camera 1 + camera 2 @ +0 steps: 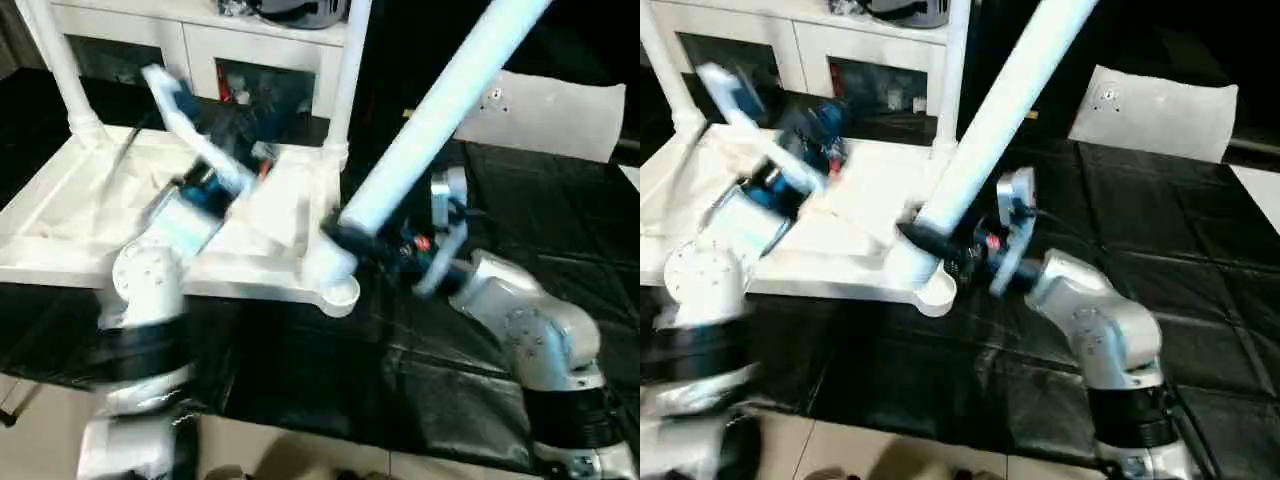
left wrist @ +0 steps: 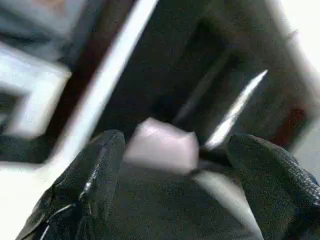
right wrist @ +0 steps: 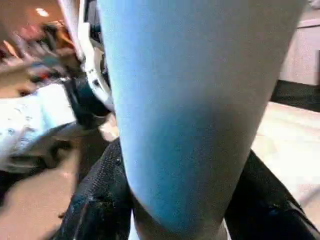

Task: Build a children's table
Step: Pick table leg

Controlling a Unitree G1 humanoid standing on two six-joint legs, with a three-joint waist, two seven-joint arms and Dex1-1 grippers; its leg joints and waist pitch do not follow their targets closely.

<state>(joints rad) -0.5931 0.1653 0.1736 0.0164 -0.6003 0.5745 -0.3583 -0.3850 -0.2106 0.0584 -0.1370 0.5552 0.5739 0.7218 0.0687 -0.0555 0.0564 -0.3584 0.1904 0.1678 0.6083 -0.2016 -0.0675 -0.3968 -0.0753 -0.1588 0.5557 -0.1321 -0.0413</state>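
Now my right gripper [image 1: 345, 232] clamps the long white tapered plastic leg [image 1: 440, 112] at the upturned white tabletop's [image 1: 270, 255] corner socket [image 1: 340, 290]; my left gripper [image 2: 175, 165] gapes empty.

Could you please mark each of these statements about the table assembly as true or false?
1. The right gripper is closed around a white leg. True.
2. That leg stands straight up. False: it leans, its top tilting away to the right over the near corner socket of the table top.
3. Two other legs already stand upright at the far corners. True: one on the left, one on the right.
4. The left gripper is clamped on a leg. False: its fingers stand apart and hold nothing.
5. The table top lies on a bare wooden floor. False: it lies on a black sheet.
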